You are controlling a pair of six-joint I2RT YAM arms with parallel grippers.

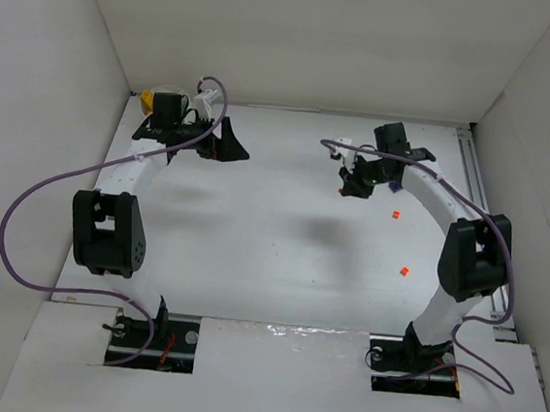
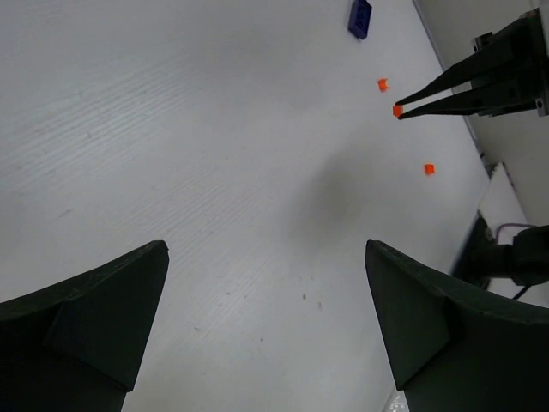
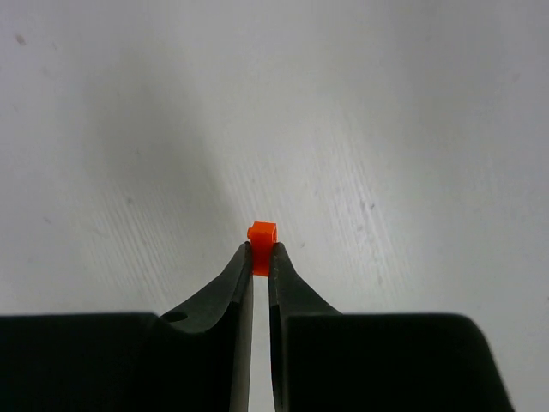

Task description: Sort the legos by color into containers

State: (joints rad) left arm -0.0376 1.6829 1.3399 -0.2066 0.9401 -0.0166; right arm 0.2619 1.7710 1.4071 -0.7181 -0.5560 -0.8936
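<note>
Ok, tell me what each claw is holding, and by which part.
The right claw is shut on a tiny orange lego, pinched by opposite sides at the very tip, its far end poking out. The left claw is open and empty.

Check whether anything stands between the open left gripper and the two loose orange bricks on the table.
Nothing lies on the table between the left gripper and the farther loose brick or the nearer loose brick. The right gripper, shut on a third orange brick, sits close beside them and may crowd a reach.
</note>
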